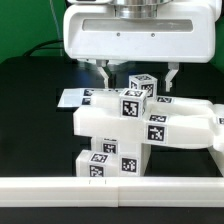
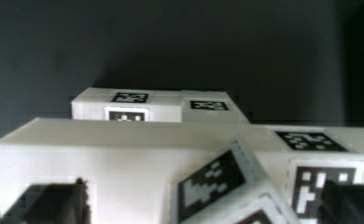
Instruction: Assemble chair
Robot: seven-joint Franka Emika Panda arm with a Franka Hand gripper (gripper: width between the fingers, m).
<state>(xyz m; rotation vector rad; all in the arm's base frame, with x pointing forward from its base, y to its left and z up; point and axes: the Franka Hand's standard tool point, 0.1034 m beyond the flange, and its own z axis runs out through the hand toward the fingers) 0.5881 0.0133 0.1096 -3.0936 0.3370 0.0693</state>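
Note:
The chair (image 1: pixel 128 128) stands partly joined in the middle of the black table, a stack of chunky white blocks with black-and-white tags. A small tagged cube (image 1: pixel 142 86) tops the stack. My gripper (image 1: pixel 139 80) hangs just above the stack, open. Its fingers (image 1: pixel 106 72) stand either side of the cube with a gap on each side. In the wrist view, the gripper (image 2: pixel 161 210) is over a broad white block (image 2: pixel 126 150), with tagged chair faces (image 2: pixel 312 142) beside and beyond it. Nothing is held.
The marker board (image 1: pixel 72 98) lies flat behind the stack on the exterior view's left. A long plain white rail (image 1: pixel 110 190) runs along the front. Another white block (image 1: pixel 205 125) reaches out to the exterior view's right.

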